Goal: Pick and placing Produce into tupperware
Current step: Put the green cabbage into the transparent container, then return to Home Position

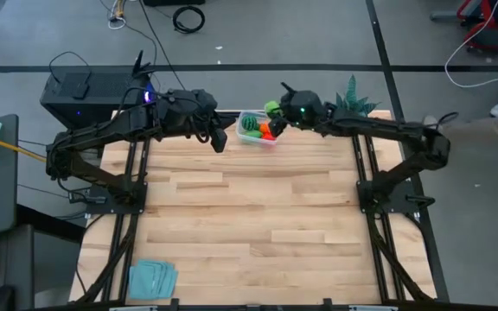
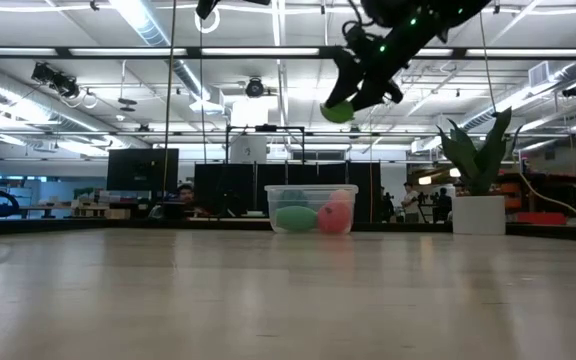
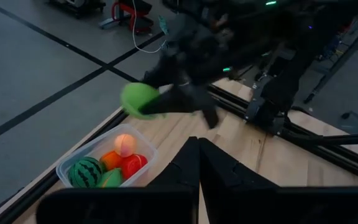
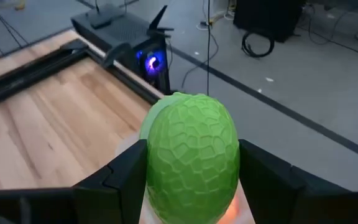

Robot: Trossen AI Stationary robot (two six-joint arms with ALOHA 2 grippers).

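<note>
The clear tupperware (image 1: 256, 128) sits at the table's far edge and holds several toy pieces: a green striped melon (image 3: 84, 172), a red piece (image 3: 133, 165), an orange piece and a peach ball (image 3: 124, 144). My right gripper (image 1: 275, 117) hangs in the air just right of and above the box, shut on a light green bumpy produce piece (image 4: 191, 165). My left gripper (image 1: 219, 138) is shut and empty, just left of the box; its own wrist view shows its fingers (image 3: 199, 171) together. My right gripper pinches the light green bumpy piece (image 4: 229, 174) between its two fingers, one on each side of it. The piece is lifted clear, well above the table and the box (image 2: 340, 110), and sticks out past the fingertips.
A spiky green plant in a white pot (image 2: 479, 205) stands right of the box at the far edge. A teal folded cloth (image 1: 152, 279) lies at the near left corner. Bare wood covers the middle of the table (image 1: 258, 216).
</note>
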